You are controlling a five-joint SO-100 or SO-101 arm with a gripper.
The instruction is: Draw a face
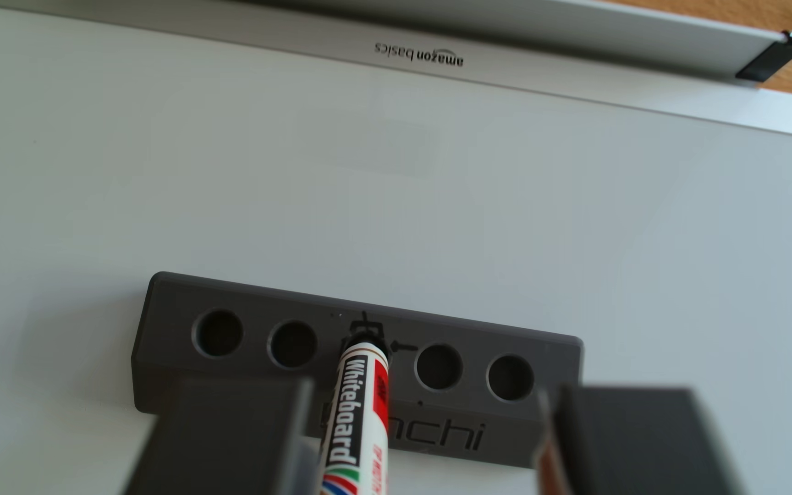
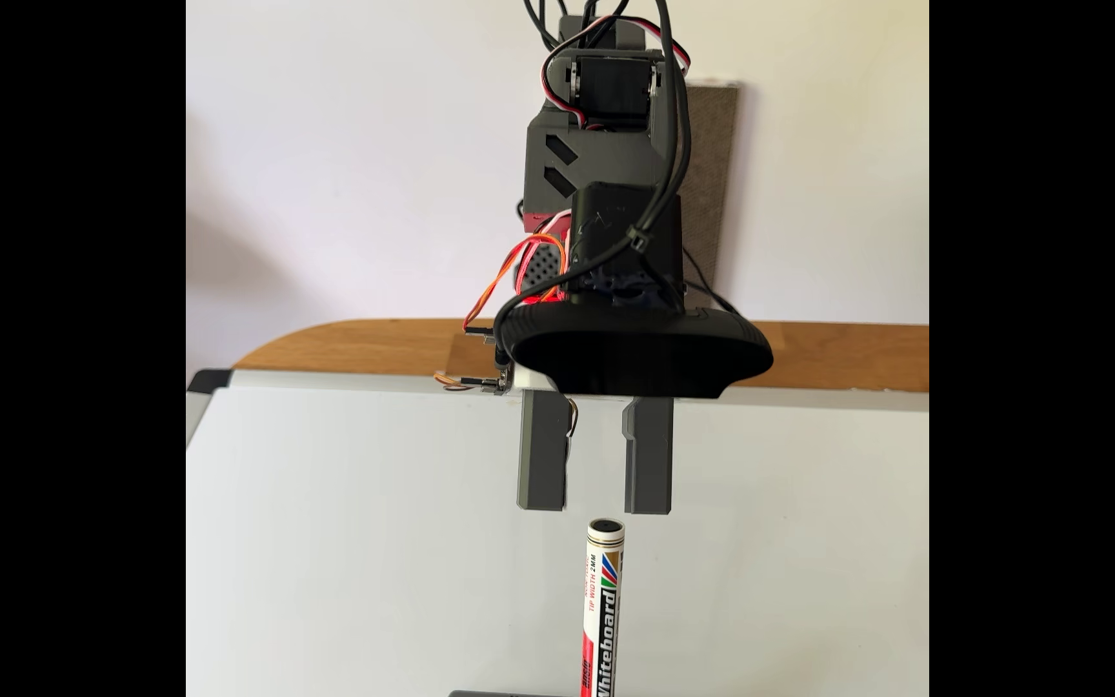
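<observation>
A white-and-red whiteboard marker (image 1: 361, 409) (image 2: 603, 603) stands upright in the middle hole of a dark grey holder block (image 1: 475, 381) (image 2: 508, 693). The block sits on a blank whiteboard (image 1: 384, 190) (image 2: 340, 536). My gripper (image 1: 427, 404) (image 2: 595, 509) is open, and its two dark grey fingers (image 1: 232, 428) (image 2: 541, 469) hang apart, one on each side. In the fixed view the fingertips stop just above the marker's top end and do not touch it. In the other view the marker rises between the fingers, closer to the left one.
The holder has two open holes on each side of the marker. The whiteboard's silver frame and tray (image 1: 418, 52) run along its far edge, with the wooden table (image 1: 765, 19) (image 2: 374, 348) beyond. A black wrist camera (image 2: 642, 362) sits above the fingers.
</observation>
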